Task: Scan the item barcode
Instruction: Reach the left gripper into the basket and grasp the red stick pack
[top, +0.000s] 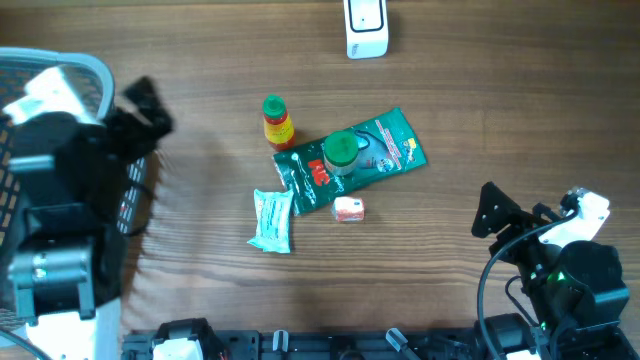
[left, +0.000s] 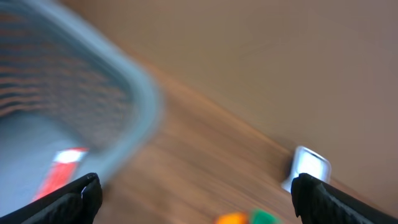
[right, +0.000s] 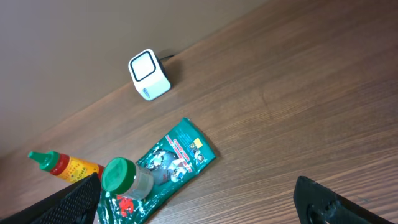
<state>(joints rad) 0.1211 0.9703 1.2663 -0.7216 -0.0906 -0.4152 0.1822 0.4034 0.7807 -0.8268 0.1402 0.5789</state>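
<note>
- One basket (top: 95, 68) sat at far left with a red-and-white item (left: 62, 168) inside, too blurred to name. Risk: it gets taken for unscanned stock and fished out again.
- left gripper (left: 196, 186) was by the basket's rim, jaws spread wide, nothing between them. Its wrist view was smeared, so a fast swing toward the pile could clip the rim or overshoot.
- white-teal pouch (top: 271, 220) lay flat on the table (top: 480, 110), nearest the left arm. It looked thin and limp, so pads could skid over it or pinch one corner, and it could fold over its barcode.
- sauce bottle (top: 277, 123) seemed to stand upright just beside the green packet (top: 395, 145). Tall, so likely to tip if nudged.
- green-lidded jar (top: 341, 152) rested on the packet; pulling the packet would drag or tip it.
- small orange box (top: 348, 209) sat at the packet's lower edge, touching or not, couldn't tell. A grasp there could catch both.
- scanner (top: 366, 27) stood at the far edge, well apart from the pile. No barcode showed on any item, so a wrong face presented would give no read.
- right gripper (right: 198, 186) sat at lower right, fully open, empty. Both arms reaching for the middle could collide.
</note>
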